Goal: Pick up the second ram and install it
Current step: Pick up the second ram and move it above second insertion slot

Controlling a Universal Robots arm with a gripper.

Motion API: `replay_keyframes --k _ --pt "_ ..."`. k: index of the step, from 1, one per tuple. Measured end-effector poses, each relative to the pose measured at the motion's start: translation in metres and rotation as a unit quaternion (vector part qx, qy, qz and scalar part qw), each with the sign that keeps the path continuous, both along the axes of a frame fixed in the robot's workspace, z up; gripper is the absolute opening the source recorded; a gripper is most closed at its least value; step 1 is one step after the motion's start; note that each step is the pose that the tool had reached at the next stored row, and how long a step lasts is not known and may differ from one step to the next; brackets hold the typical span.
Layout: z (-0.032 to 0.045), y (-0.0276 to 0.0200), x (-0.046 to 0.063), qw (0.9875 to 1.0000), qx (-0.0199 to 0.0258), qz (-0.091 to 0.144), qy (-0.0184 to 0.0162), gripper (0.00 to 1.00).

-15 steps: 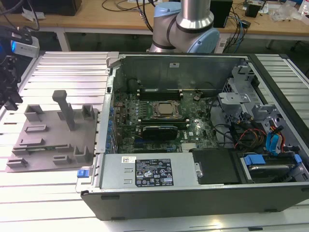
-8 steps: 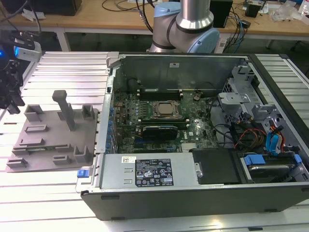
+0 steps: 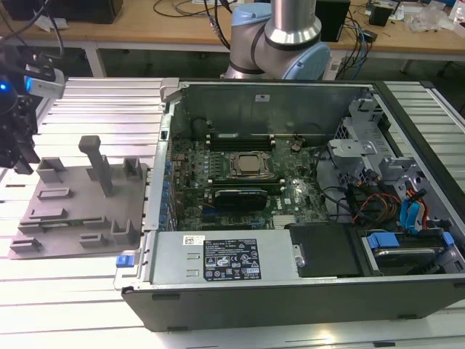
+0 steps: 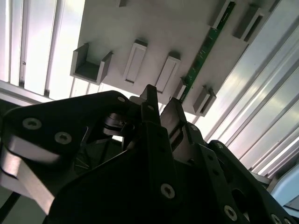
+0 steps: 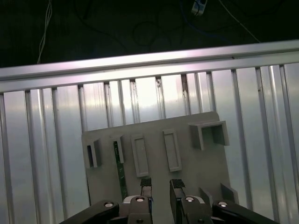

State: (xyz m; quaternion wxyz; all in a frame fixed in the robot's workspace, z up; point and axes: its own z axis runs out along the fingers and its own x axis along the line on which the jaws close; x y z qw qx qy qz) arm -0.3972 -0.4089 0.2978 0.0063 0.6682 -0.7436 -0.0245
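Hovering above grey holder with end effector partly open, empty; risked clipping holder if lowered off-line from second ram.

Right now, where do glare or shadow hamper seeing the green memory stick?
Exterior view: the metal table glares white beside the grey tray. Second wrist view: the pincer is a dark silhouette against the bright table, the memory stick evenly lit. First wrist view: the stick sits in dim light.
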Motion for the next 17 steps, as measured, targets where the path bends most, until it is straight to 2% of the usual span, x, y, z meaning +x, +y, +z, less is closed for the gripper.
replay_keyframes --k 3,17 --pt "-0.0020 0.0000 0.000 1.0000 0.0000 0.000 0.0000 0.28" --pt "-0.0220 0.0000 0.000 1.0000 0.0000 0.000 0.0000 0.28"
